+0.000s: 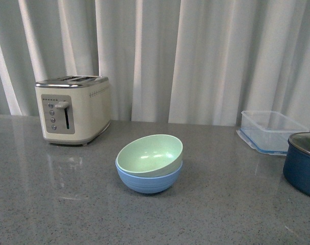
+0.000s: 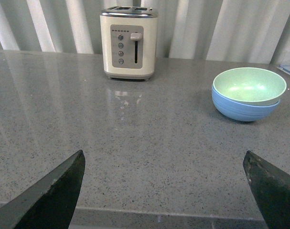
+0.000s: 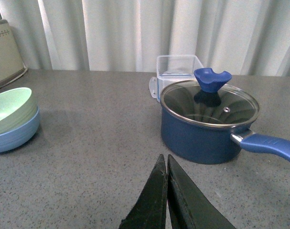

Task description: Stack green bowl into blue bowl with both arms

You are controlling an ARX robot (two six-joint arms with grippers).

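The green bowl [image 1: 150, 154] is a pale mint, matte and round, and it sits nested inside the blue bowl [image 1: 148, 180], a light sky-blue bowl of matching size with faint ridges running around its lower wall. The green one rests slightly tilted, its rim higher on the right side in the front view, so a crescent of blue shows below it. The stacked pair stands near the middle of the grey speckled counter [image 1: 231, 204], in front of a cream toaster [image 1: 74, 109] that sits further back and to the left. A clear plastic container [image 1: 270, 131] and a dark blue pot [image 1: 304, 163] with a glass lid stand off to the right.

Neither arm appears in the front view. In the left wrist view the left gripper [image 2: 166, 188] has its two dark fingers [image 2: 56, 193] spread wide apart, with bare counter between them; the bowls [image 2: 247, 93] lie well beyond the fingertips, off toward one finger's side, touching nothing. In the right wrist view the right gripper [image 3: 167, 186] has its fingers pressed together, holding nothing. The pot [image 3: 207, 126] stands near in front of it, and the stacked bowls [image 3: 11, 119] sit well apart at the edge of that picture.
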